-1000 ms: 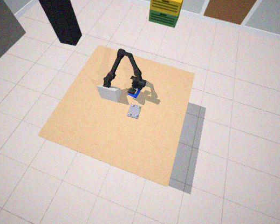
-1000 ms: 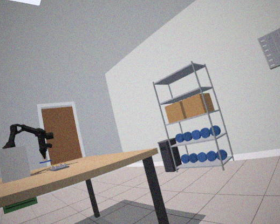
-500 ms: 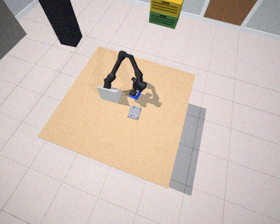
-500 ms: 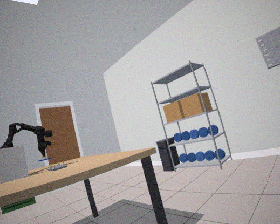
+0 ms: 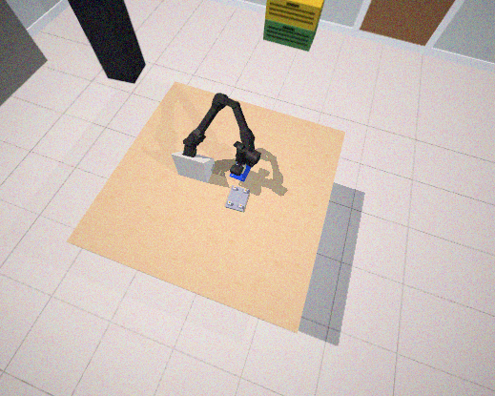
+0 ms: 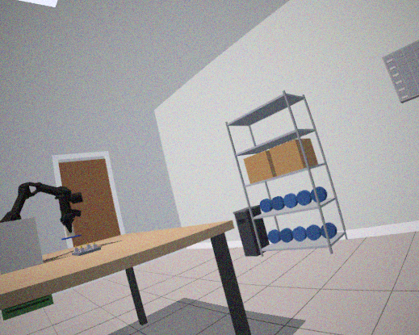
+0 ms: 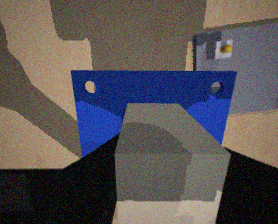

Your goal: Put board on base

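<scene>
Gripper [image 5: 237, 174] [image 6: 69, 231]: closed on the handle [image 7: 172, 150]. Blue board [image 5: 240, 177] [image 6: 71, 237] [image 7: 100, 120]: aloft; best carried level towards six o'clock in the top view, holes aligned above grey base [image 5: 238, 198] [image 6: 87, 251] [image 7: 255, 75] before lowering.

Plain blue board [image 5: 240, 175] [image 6: 71, 237] [image 7: 150, 87], grey base [image 5: 237, 199] [image 6: 87, 251] [image 7: 250, 75]

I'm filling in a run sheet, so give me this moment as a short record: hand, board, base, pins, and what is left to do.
hand: shut on the board's handle
blue board: held up off the table, handle side up
grey base: on the table, beside the board in the top view
pins: none through the board's holes
left to do: align holes with pins, lower board, let go, move hand away
</scene>
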You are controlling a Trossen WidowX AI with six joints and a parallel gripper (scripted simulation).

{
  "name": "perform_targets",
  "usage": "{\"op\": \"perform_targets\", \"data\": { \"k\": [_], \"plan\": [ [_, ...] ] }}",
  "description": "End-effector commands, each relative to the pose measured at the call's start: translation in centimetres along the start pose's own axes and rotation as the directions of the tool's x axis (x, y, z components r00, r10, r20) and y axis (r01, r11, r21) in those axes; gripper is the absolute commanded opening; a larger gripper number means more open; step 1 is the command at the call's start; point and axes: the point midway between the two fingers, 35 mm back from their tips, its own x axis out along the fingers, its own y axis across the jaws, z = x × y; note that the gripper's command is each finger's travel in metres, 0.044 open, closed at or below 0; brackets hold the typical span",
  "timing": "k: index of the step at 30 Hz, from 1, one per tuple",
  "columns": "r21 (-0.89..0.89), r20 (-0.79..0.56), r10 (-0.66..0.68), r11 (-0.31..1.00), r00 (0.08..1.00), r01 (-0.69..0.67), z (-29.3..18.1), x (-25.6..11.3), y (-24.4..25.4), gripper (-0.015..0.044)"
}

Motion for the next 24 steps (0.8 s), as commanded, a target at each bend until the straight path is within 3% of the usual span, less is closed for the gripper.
{"op": "perform_targets", "data": {
  "k": [1,24],
  "plan": [
    [-0.012,0.002,-0.006,1.000,1.000,0.006,0.6,-0.1,-0.9,0.0000],
    [-0.064,0.003,-0.010,0.998,1.000,0.010,2.9,-0.3,-6.3,0.0000]
  ]
}}
